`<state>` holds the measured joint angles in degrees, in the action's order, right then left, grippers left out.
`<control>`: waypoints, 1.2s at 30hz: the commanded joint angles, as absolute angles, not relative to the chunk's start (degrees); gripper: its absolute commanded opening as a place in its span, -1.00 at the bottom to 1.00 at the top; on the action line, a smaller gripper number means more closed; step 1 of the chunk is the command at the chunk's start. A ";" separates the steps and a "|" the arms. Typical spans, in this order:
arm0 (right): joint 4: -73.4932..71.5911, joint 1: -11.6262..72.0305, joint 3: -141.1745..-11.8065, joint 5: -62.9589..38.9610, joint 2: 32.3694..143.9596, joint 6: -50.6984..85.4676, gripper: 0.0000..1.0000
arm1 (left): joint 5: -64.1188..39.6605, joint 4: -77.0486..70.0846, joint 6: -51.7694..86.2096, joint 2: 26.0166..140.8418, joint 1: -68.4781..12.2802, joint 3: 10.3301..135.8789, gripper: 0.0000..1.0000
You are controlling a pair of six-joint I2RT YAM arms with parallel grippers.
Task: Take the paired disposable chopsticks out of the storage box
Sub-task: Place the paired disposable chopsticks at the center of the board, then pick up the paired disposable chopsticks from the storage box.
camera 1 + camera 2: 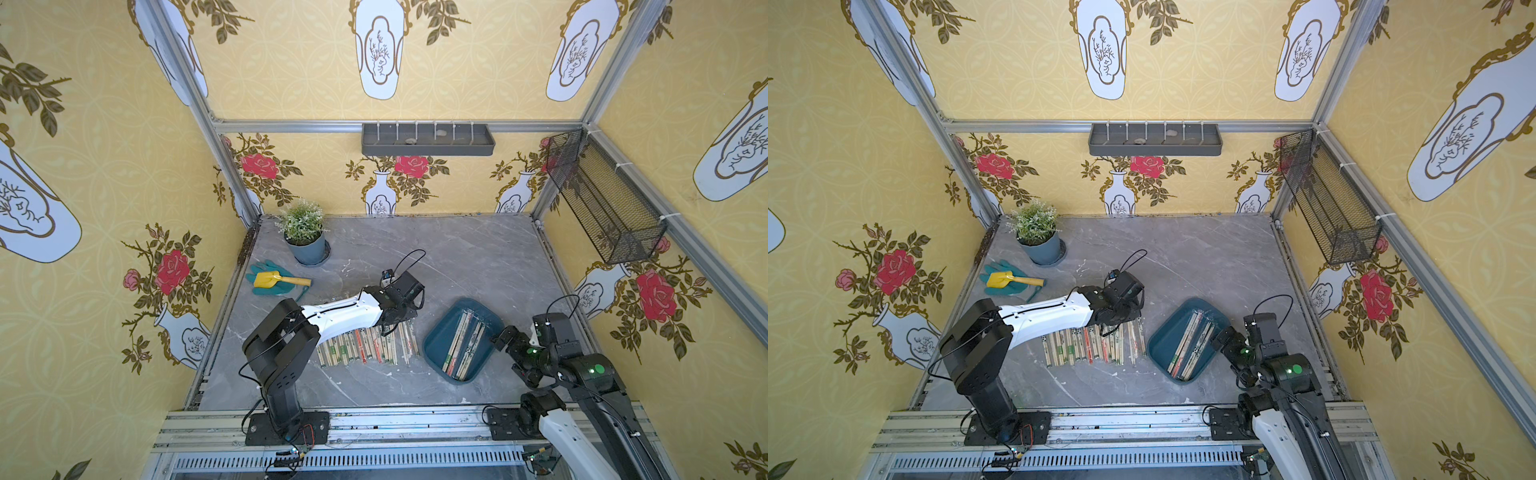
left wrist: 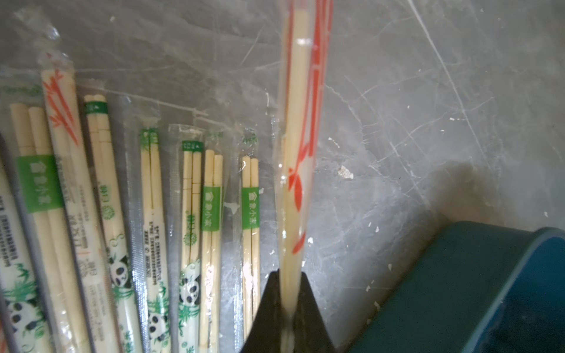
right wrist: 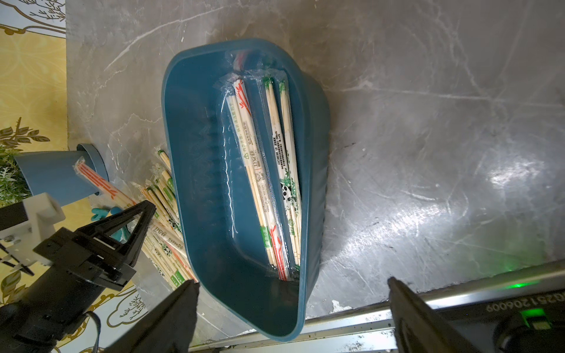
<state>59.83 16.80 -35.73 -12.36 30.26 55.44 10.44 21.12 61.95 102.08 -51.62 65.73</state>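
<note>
The storage box (image 1: 440,347), a shallow teal tray, lies right of centre on the grey table, and several paired disposable chopsticks (image 1: 463,345) rest along its right side (image 3: 269,171). Several more sleeved pairs (image 1: 365,347) lie in a row on the table left of the box (image 2: 153,214). My left gripper (image 2: 287,301) is shut on one pair with red-orange marks (image 2: 298,152), held just above the table between the row's right end and the box. In both top views it hangs over that end of the row (image 1: 1113,328). My right gripper (image 3: 292,285) stands open at the box's near right corner, nothing between its fingers.
A potted plant (image 1: 305,232) stands at the back left, with teal gloves and a yellow trowel (image 1: 270,280) in front of it. A grey divided shelf (image 1: 428,139) hangs on the back wall and a black mesh basket (image 1: 602,199) on the right wall. A metal rail (image 1: 374,419) borders the front.
</note>
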 commanded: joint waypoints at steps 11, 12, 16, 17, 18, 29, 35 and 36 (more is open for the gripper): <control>58.84 16.79 -35.85 -12.08 30.75 55.24 0.95 | 7.91 18.05 62.72 106.45 -51.24 64.76 -0.54; 58.80 16.79 -35.78 -12.13 30.78 55.22 0.95 | 7.67 17.76 62.59 106.52 -51.24 64.81 -0.45; 58.79 16.79 -35.84 -12.22 30.82 55.28 0.95 | 7.64 18.06 62.17 105.62 -51.24 65.00 -0.27; 58.73 16.81 -35.83 -12.26 30.80 55.29 0.95 | 7.93 18.25 62.06 105.03 -51.24 65.10 -0.24; 58.77 16.84 -35.83 -12.22 30.76 55.32 0.95 | 8.14 18.49 61.83 104.33 -51.24 65.17 -0.21; 58.63 16.83 -34.93 -12.48 29.75 55.58 0.95 | 7.78 22.50 46.24 103.67 -55.15 76.94 -0.14; 59.90 16.83 -34.45 -12.43 27.98 56.37 0.95 | 6.18 27.96 37.95 112.39 -60.29 88.54 -0.15; 60.18 16.81 -34.46 -12.31 27.71 56.44 0.95 | 5.70 28.33 37.14 113.66 -60.84 89.70 -0.16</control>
<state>60.14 16.80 -34.61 -12.75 28.25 55.70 7.09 24.49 42.96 111.31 -59.83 87.64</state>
